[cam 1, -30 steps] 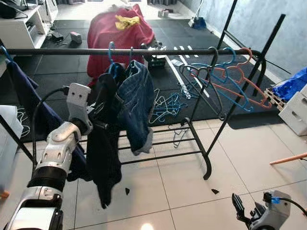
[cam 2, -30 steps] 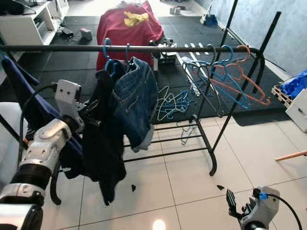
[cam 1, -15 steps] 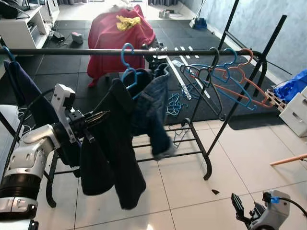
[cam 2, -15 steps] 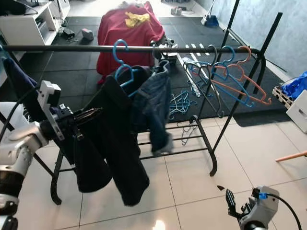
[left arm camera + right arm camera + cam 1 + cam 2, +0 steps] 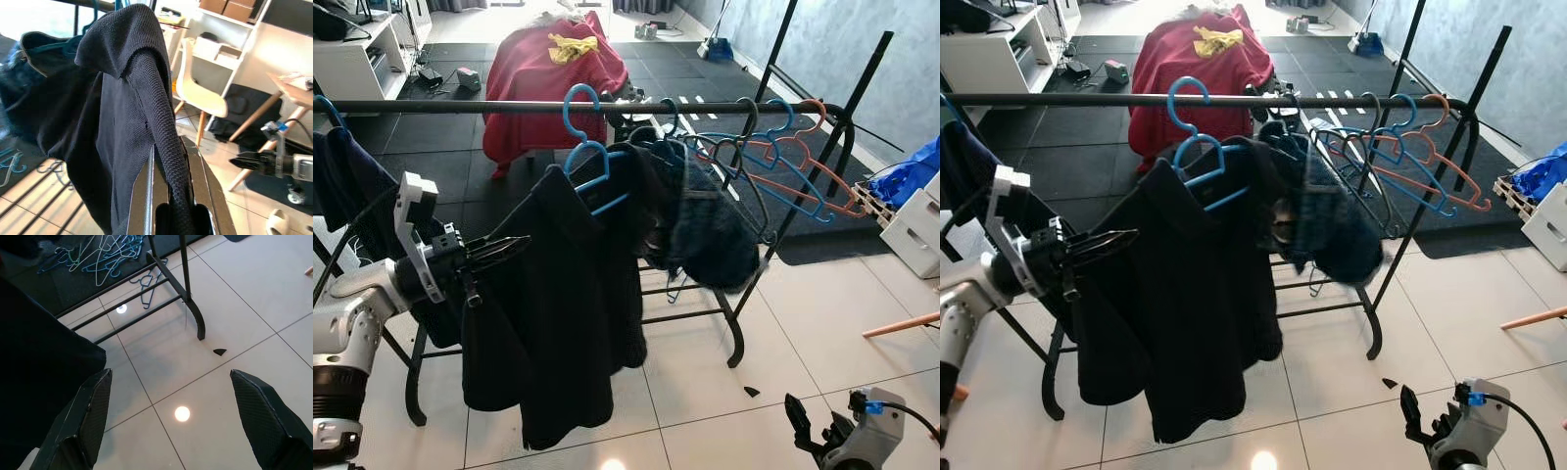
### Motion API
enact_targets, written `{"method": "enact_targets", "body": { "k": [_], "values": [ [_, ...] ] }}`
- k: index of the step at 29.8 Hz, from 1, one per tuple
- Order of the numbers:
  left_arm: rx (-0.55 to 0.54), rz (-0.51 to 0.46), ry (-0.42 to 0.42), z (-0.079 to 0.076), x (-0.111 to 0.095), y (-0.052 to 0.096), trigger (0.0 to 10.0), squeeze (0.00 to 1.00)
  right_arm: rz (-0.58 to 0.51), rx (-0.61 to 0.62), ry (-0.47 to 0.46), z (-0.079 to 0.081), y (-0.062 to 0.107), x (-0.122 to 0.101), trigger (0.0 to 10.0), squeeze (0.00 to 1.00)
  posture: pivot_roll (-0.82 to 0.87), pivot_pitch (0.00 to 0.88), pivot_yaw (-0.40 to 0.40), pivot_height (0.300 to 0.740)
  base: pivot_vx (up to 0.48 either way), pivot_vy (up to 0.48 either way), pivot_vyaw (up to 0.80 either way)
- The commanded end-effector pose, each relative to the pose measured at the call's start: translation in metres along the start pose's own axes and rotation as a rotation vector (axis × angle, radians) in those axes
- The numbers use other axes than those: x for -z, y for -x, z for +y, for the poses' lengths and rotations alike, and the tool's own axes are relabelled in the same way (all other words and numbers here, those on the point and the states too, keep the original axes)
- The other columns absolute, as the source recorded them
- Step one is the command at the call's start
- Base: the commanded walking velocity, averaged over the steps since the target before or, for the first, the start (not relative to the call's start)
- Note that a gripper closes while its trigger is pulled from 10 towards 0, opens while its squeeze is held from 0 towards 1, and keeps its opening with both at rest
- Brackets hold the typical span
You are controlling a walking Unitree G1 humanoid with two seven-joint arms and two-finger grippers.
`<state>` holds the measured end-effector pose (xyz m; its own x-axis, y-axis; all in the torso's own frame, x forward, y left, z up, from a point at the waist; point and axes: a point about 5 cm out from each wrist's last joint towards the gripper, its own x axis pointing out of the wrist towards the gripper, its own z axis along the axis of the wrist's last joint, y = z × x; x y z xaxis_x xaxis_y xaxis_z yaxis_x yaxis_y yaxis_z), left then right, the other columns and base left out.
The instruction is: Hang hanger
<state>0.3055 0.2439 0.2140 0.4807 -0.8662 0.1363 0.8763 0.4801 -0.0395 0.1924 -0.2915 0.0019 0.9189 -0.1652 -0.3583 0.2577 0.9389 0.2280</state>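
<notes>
A blue hanger [image 5: 591, 168] has its hook off the black rail [image 5: 450, 105], in front of it, and carries a black knit garment [image 5: 563, 323]. My left gripper [image 5: 514, 246] is left of the hanger, shut on the garment's shoulder; the left wrist view shows the knit fabric [image 5: 146, 98] pinched between the fingers [image 5: 139, 196]. A denim garment [image 5: 713, 227] hangs just to the right, blurred and swung out. My right gripper [image 5: 171, 421] hangs low over the floor tiles, open with nothing between its fingers.
Several bare hangers [image 5: 788, 157] crowd the rail's right end, and more lie on the floor mat [image 5: 98, 254]. A dark navy garment [image 5: 352, 186] hangs at the left end. A red-covered heap [image 5: 548, 64] sits behind the rack; a white crate [image 5: 915, 230] stands right.
My left gripper has drawn back to the left and up with the black garment, spreading it out. The blue hanger came off the rail, toward me, and the denim garment swung right.
</notes>
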Motion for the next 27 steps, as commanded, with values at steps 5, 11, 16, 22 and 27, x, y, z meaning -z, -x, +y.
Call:
{"method": "enact_targets", "body": {
  "k": [5, 11, 16, 22, 27],
  "values": [
    [0.065, -0.041, -0.013, -0.006, -0.017, 0.017, 10.0, 0.0, 0.021, 0.013, -0.004, -0.003, 0.003, 0.004, 10.0, 0.0, -0.09, 0.103, -0.061, 0.74, 0.0, 0.0, 0.0],
    [0.196, -0.012, 0.047, -0.025, -0.009, 0.019, 10.0, 0.0, 0.021, 0.012, -0.005, -0.003, 0.002, 0.003, 10.0, 0.0, -0.09, 0.107, -0.061, 0.74, 0.0, 0.0, 0.0],
    [0.387, 0.133, 0.179, -0.068, 0.038, -0.008, 10.0, 0.0, 0.024, 0.012, -0.005, -0.004, 0.001, 0.003, 10.0, 0.0, -0.09, 0.106, -0.063, 0.74, 0.0, 0.0, 0.0],
    [0.338, 0.248, 0.253, -0.084, 0.087, -0.016, 10.0, 0.0, 0.025, 0.013, -0.006, -0.004, 0.001, 0.004, 10.0, 0.0, -0.09, 0.107, -0.058, 0.74, 0.0, 0.0, 0.0],
    [0.186, 0.26, 0.313, -0.082, 0.114, -0.012, 10.0, 0.0, 0.027, 0.009, -0.005, -0.004, 0.001, 0.004, 10.0, 0.0, -0.08, 0.108, -0.061, 0.74, -0.049, 0.0, 0.0]
  ]
}}
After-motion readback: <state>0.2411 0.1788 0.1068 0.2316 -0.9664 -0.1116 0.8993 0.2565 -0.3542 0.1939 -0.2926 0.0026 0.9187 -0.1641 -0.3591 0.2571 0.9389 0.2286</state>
